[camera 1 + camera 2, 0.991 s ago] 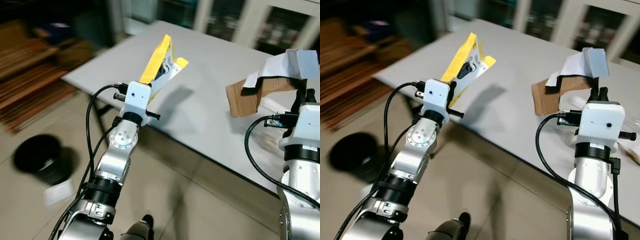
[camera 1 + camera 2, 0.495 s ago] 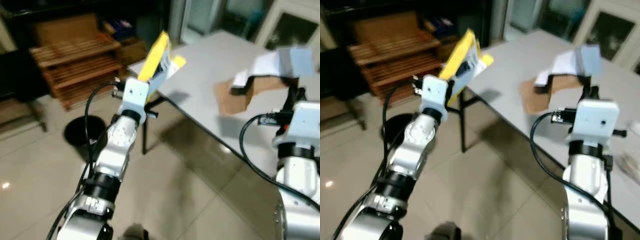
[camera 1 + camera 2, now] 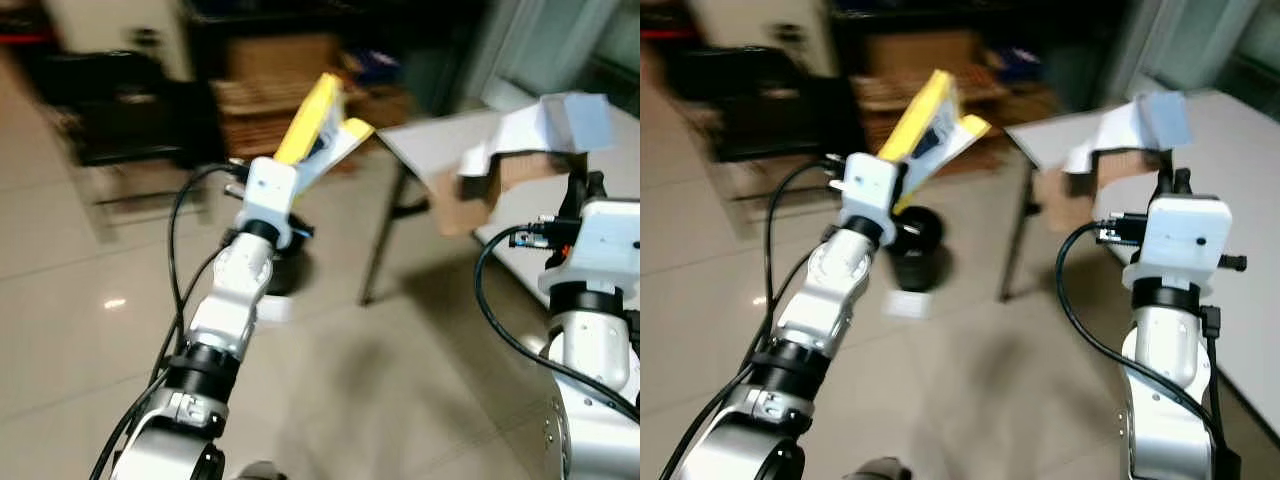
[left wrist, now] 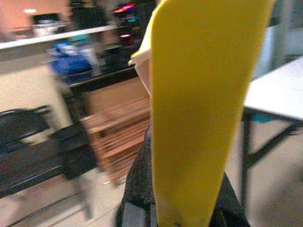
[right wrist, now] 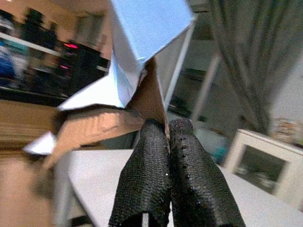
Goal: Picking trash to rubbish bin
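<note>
1. Eye views, blurred: left gripper (image 3: 300, 165) raised, clamped on a yellow packet (image 3: 318, 125); right gripper (image 3: 580, 185) raised, pinching torn cardboard (image 3: 520, 150). Black bin (image 3: 912, 248) on the floor behind the left arm, near the table (image 3: 1240, 160) leg.
2. Left wrist view: yellow packet fills the fingers (image 4: 137, 189).
3. Right wrist view: fingers (image 5: 147, 175) pressed together on the cardboard's edge.

Both silver arms raised forward: left end effector (image 4: 182, 203) and right end effector (image 5: 169, 137) each clamped on held material.
</note>
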Controlling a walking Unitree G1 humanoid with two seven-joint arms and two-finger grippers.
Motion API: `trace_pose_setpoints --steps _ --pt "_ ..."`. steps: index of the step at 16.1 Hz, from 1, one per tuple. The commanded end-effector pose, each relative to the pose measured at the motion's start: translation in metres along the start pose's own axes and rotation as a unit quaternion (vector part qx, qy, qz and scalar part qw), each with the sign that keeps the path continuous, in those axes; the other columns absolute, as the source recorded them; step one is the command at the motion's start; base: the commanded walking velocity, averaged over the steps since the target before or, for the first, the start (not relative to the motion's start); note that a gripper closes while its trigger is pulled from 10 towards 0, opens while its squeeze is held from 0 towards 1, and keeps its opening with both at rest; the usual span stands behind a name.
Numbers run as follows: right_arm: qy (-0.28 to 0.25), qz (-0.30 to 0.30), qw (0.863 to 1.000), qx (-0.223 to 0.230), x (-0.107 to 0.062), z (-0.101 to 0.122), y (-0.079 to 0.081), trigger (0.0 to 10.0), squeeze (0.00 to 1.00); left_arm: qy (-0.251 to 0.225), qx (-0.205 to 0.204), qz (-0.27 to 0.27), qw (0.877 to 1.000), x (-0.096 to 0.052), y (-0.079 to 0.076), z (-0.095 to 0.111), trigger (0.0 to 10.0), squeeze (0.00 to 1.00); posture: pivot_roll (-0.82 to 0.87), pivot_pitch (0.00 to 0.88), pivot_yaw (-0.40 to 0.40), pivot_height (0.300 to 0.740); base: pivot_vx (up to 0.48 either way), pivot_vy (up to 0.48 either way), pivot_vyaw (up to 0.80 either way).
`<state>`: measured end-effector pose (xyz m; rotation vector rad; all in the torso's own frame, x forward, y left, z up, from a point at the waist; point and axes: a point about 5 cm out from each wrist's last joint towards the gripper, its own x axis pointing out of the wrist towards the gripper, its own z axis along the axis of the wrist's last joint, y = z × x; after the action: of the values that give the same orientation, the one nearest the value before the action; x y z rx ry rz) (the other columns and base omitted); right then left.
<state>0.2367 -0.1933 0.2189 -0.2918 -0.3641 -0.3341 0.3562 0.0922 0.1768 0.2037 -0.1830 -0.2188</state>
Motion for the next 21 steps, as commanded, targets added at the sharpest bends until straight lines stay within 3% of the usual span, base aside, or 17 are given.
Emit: trace_pose_setpoints --steps 1,7,17,21 --pt "0.0 -0.006 1.0 0.0 0.0018 -0.0002 -0.0035 10.0 0.0 -0.002 -0.006 -0.012 1.0 0.0028 -0.0083 0.0036 10.0 0.0 0.14 0.083 -0.037 0.74 0.0 0.0 0.8" --pt "0.001 -0.002 1.0 0.007 0.0033 -0.0008 -0.0021 10.0 0.0 0.004 -0.023 -0.011 1.0 0.0035 -0.0096 0.0013 10.0 0.0 0.14 0.079 -0.041 0.74 0.0 0.0 0.8" --pt "-0.001 0.004 1.0 0.03 0.0054 -0.0006 0.0012 10.0 0.0 0.011 -0.046 -0.01 0.999 0.0074 -0.0095 0.0008 10.0 0.0 0.14 0.063 -0.04 0.74 0.0 0.0 0.0" --pt "-0.003 0.008 0.999 0.031 0.0066 -0.0005 0.0014 10.0 0.0 0.01 -0.074 -0.023 0.997 0.0087 -0.0087 0.0019 10.0 0.0 0.14 0.06 -0.042 0.74 0.0 0.0 0.0"
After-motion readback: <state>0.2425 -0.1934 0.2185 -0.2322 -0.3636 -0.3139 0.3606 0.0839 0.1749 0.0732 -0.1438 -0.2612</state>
